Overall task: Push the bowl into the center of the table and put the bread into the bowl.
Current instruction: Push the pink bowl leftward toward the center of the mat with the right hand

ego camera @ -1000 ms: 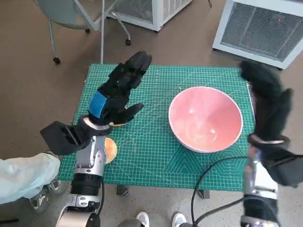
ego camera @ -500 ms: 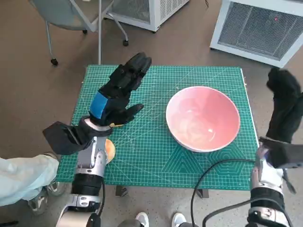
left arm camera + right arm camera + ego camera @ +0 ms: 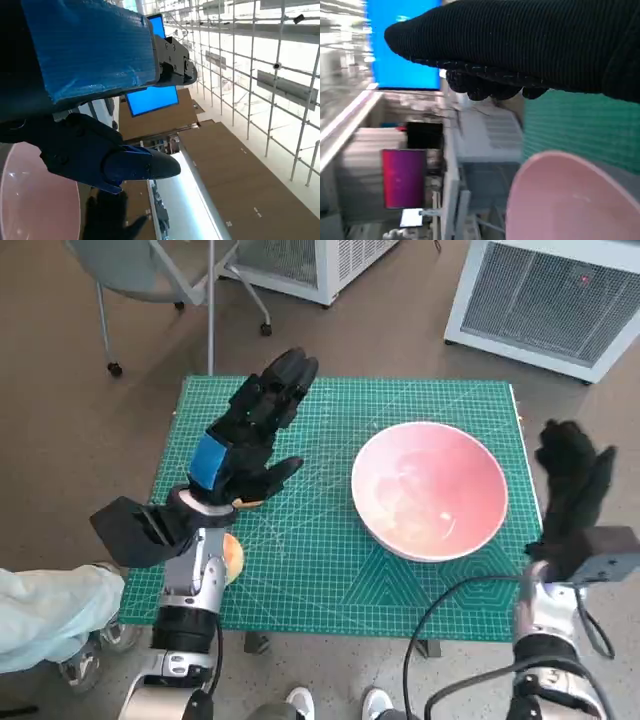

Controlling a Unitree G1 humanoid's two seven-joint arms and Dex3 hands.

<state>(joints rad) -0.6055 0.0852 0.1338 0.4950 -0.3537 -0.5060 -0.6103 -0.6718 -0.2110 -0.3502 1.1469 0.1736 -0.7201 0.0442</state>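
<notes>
Now, bowl [image 3: 429,488]: right half of green table [image 3: 300,560], empty
bread [image 3: 231,556]: near table's left edge, under left forearm
left hand [image 3: 250,430]: fingers spread, holding nothing
right hand [image 3: 570,490]: beside bowl, fingers apart, holding nothing

We see the pink bowl [image 3: 429,489] filling most of the right half of the green mat [image 3: 330,560], its right rim close to the table's right edge, where our right hand [image 3: 570,495] hangs just off the mat, leaving only a thin gap. Left of the bowl lies a broad bare stretch of mat up to our left hand [image 3: 245,435], which hangs spread over the left part and covers much of the bread [image 3: 232,557] near the left edge. The strips along the near and far edges lie bare.
</notes>
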